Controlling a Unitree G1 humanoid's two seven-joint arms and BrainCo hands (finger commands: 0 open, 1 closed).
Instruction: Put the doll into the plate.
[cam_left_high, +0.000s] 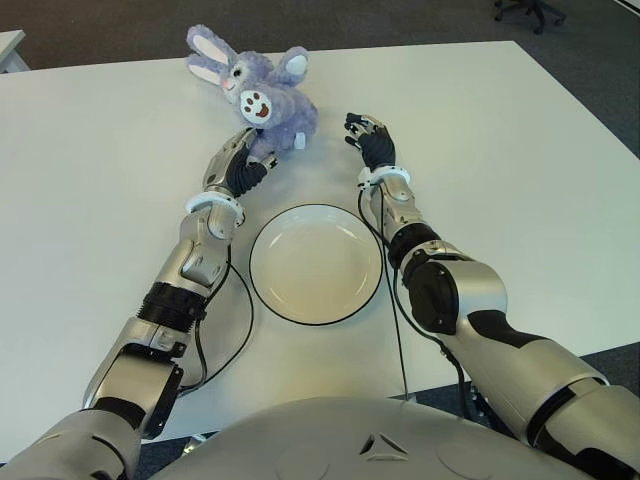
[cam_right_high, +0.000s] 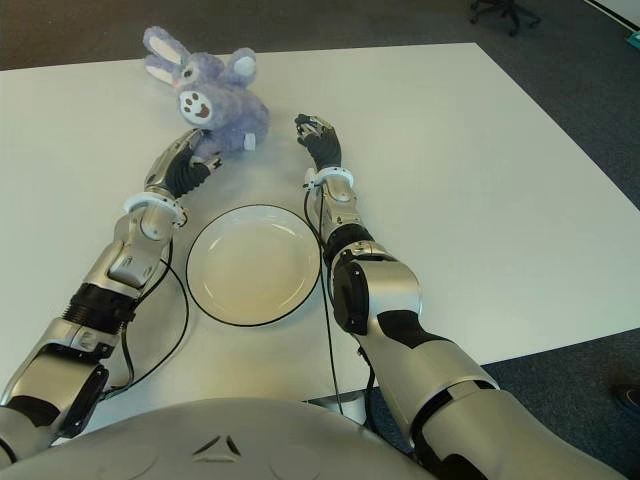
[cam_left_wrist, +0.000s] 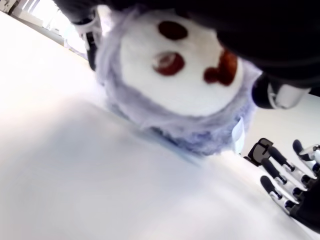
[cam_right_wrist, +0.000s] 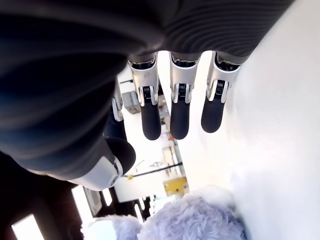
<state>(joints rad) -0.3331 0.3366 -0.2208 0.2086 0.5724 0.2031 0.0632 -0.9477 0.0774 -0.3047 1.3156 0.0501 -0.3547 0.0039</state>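
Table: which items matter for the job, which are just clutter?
Job:
- doll, purple bunny, lying on the table beyond the plate
- plate, empty
- left hand, at the doll's near side
- right hand, fingers open, right of the doll

Not part of it:
- table
- office chair, on the floor beyond
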